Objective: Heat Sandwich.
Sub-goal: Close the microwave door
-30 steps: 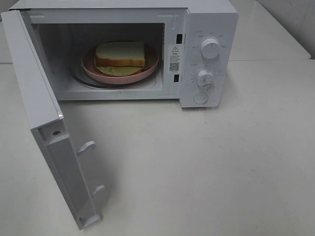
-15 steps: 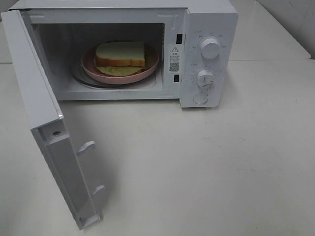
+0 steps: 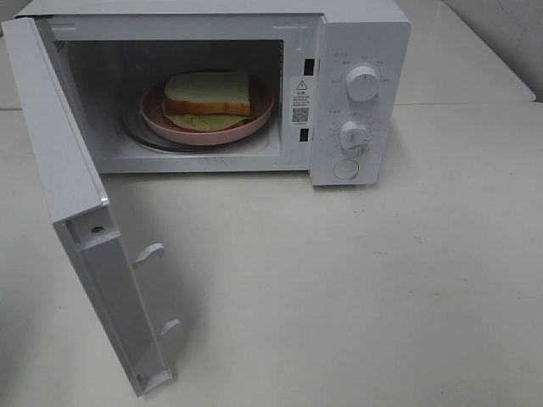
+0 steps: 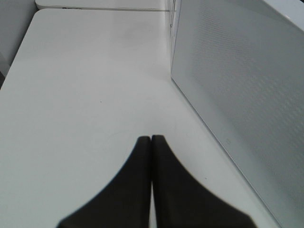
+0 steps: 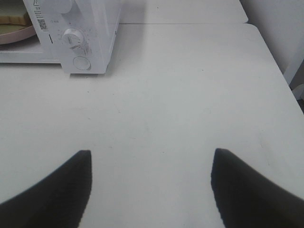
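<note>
The left gripper (image 4: 151, 138) has its two dark fingers pressed together with nothing between them, poised over the bare white table (image 3: 382, 280) close beside the outer face of the microwave's open door (image 4: 247, 95). The right gripper (image 5: 152, 152) has its fingers spread wide apart, with only tabletop showing in the gap, and it faces the microwave's control panel from well off on the right side of the table. The door hangs fully open, swung out to the near left, its two latch hooks pointing right. Inside the white microwave (image 3: 361, 34), at the far side of the table, the sandwich (image 3: 208, 95) lies flat on a round pink plate (image 3: 161, 123), which sits on the turntable in the middle of the cavity. Right of the cavity the panel carries an upper knob (image 3: 363, 83), a lower knob (image 3: 353, 136) and a round button (image 3: 346, 170) below them.
</note>
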{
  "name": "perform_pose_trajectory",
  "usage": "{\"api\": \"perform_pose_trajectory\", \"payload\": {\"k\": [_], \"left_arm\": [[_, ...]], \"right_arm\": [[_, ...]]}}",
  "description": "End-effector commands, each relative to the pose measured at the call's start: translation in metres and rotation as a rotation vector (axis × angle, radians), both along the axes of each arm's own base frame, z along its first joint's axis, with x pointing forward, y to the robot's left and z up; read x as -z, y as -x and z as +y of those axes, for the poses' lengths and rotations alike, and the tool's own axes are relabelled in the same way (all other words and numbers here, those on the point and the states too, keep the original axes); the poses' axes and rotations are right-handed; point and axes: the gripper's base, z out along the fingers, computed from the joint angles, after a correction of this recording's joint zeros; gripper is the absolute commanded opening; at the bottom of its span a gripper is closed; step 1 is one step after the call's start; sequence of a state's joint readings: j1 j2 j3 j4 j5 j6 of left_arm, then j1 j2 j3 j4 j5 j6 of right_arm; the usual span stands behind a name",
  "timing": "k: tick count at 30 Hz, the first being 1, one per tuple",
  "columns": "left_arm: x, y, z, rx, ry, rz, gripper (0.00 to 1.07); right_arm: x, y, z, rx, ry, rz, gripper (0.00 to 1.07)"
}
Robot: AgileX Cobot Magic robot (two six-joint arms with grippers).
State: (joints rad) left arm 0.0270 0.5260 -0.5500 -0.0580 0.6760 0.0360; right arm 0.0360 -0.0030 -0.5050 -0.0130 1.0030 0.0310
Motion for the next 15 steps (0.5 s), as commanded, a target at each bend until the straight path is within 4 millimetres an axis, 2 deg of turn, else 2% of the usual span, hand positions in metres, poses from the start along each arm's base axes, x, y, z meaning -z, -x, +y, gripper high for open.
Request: {"api": "perform_pose_trajectory", "payload": {"k": [1,2,7,11,15], "left_arm": [[0.006,-0.018,0.002,-0.013,-0.003,-0.038,0.00],[0.012,-0.026,0.002,-0.017,-0.004,-0.056,0.00],[0.024,-0.037,0.003,-0.024,-0.006,-0.106,0.00],[0.047,-0.055,0.005,-0.031,-0.026,-0.190,0.00],[0.059,-0.063,0.005,-0.029,-0.035,-0.188,0.00]], "right_arm": [[0.002,0.003,0.000,0.008,-0.002,-0.024,0.68],[0.002,0.003,0.000,0.008,-0.002,-0.024,0.68],[0.002,0.003,0.000,0.008,-0.002,-0.024,0.68],[0.002,0.003,0.000,0.008,-0.002,-0.024,0.68],[0.002,0.003,0.000,0.008,-0.002,-0.024,0.68]]}}
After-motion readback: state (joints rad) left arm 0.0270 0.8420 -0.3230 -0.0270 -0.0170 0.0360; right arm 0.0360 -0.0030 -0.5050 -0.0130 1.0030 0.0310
